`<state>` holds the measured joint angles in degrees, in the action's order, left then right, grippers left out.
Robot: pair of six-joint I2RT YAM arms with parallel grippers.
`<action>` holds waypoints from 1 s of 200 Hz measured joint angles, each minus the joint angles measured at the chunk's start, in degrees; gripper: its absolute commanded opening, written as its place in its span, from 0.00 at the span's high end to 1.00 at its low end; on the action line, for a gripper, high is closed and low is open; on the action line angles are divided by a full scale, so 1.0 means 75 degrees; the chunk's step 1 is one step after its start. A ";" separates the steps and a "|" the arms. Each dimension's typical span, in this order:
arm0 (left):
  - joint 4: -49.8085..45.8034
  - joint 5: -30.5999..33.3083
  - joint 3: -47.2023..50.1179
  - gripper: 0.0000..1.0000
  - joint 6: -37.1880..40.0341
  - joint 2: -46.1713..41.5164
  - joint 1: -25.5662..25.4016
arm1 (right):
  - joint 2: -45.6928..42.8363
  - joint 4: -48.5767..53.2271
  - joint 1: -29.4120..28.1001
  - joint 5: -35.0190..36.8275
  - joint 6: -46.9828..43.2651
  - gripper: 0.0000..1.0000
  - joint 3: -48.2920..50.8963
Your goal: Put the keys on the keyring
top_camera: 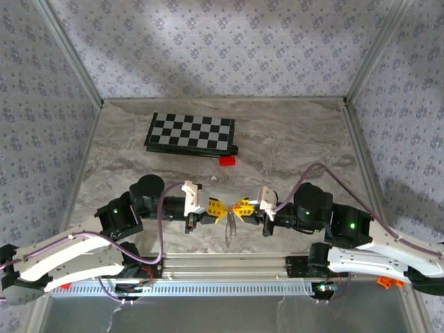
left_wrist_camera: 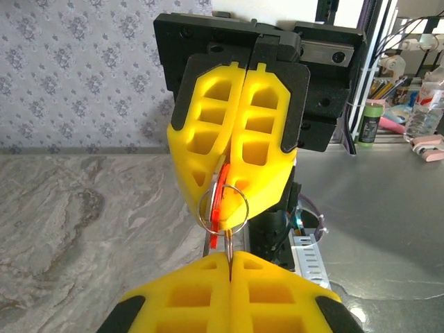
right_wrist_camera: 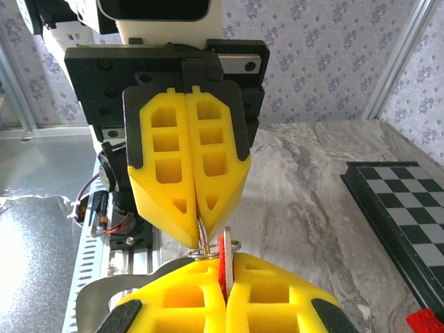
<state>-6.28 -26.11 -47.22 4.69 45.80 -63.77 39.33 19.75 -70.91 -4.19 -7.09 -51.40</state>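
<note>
My two grippers meet tip to tip above the table's near middle. The left gripper (top_camera: 218,208) (left_wrist_camera: 230,258) is shut on the keyring (left_wrist_camera: 228,244), a thin silvery ring whose loop stands just past its fingertips. A thin silvery loop (top_camera: 231,227) hangs below the two tips. My right gripper (top_camera: 242,206) (right_wrist_camera: 225,261) is shut on the keys (right_wrist_camera: 220,264), a tiny red tag with a flat silver piece beside it. In the left wrist view the red tag (left_wrist_camera: 219,201) sticks out of the right gripper (left_wrist_camera: 232,173) and lies across the ring's opening. The ring (right_wrist_camera: 202,234) touches the tag.
A black-and-white checkerboard (top_camera: 191,133) lies at the back of the marble table (top_camera: 298,139). A larger solid red block (top_camera: 227,161) sits just in front of it. Metal rails (top_camera: 229,267) run along the near edge, and patterned walls close in three sides.
</note>
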 measured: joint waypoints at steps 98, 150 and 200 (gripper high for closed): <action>0.0125 0.1236 0.0516 0.46 0.0044 0.0064 0.0000 | 0.0498 0.1049 0.0216 0.1285 0.0038 1.00 -0.0676; 0.0446 0.1408 0.0694 0.01 -0.0082 0.0058 0.0000 | 0.0988 0.1358 0.0994 0.1754 0.0329 1.00 -0.0743; 0.0522 0.1402 0.0845 0.00 -0.0181 0.0035 0.0000 | 0.1588 0.1696 0.2570 0.1851 0.1070 1.00 -0.0816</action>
<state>-2.37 -15.59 -40.88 3.33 46.06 -63.77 51.24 32.47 -51.64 9.69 0.93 -57.52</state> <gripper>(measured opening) 0.994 0.062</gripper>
